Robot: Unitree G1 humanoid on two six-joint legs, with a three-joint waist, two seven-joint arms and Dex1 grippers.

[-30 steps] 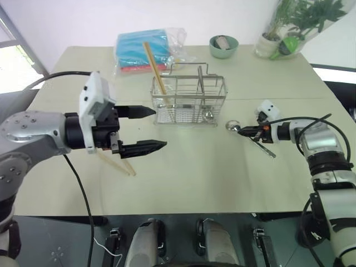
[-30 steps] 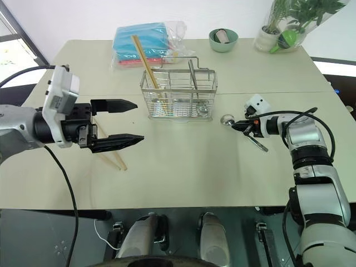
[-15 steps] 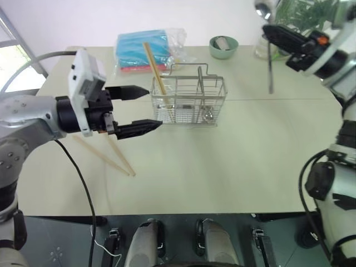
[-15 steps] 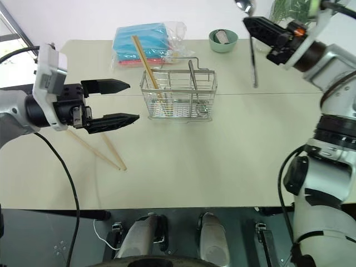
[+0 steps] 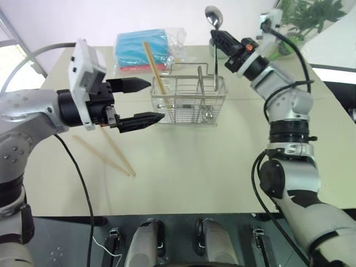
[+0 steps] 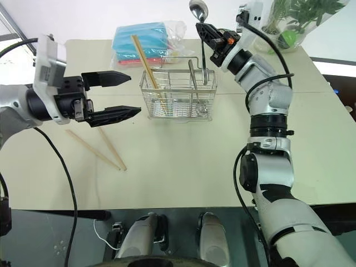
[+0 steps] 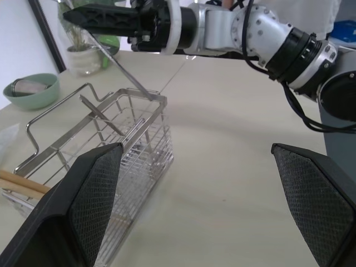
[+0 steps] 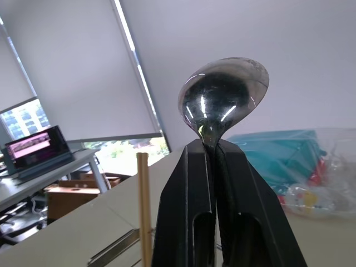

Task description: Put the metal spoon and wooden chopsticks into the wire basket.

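Note:
My right gripper [image 5: 216,36] is shut on the metal spoon [image 5: 215,64] and holds it upright, bowl [image 8: 224,94] on top. The thin handle hangs down to the top rim of the wire basket [image 5: 189,103] at its right end. Two wooden chopsticks lean inside the basket's left part. Two more pale sticks [image 5: 114,158] lie in a V on the table to the front left of the basket. Above them hovers my left gripper [image 5: 156,100], open and empty, fingertips pointing at the basket's left side. The left wrist view shows the basket [image 7: 119,139] and the spoon handle [image 7: 125,67].
A bag of blue cloths [image 5: 142,47] lies behind the basket. A green bowl [image 7: 30,92] and a potted plant [image 5: 308,14] stand at the back right of the table [image 5: 222,167].
My right gripper lifted the spoon off the table, swung it up and to the left, and now holds it upright over the basket's right end. The left gripper rose slightly.

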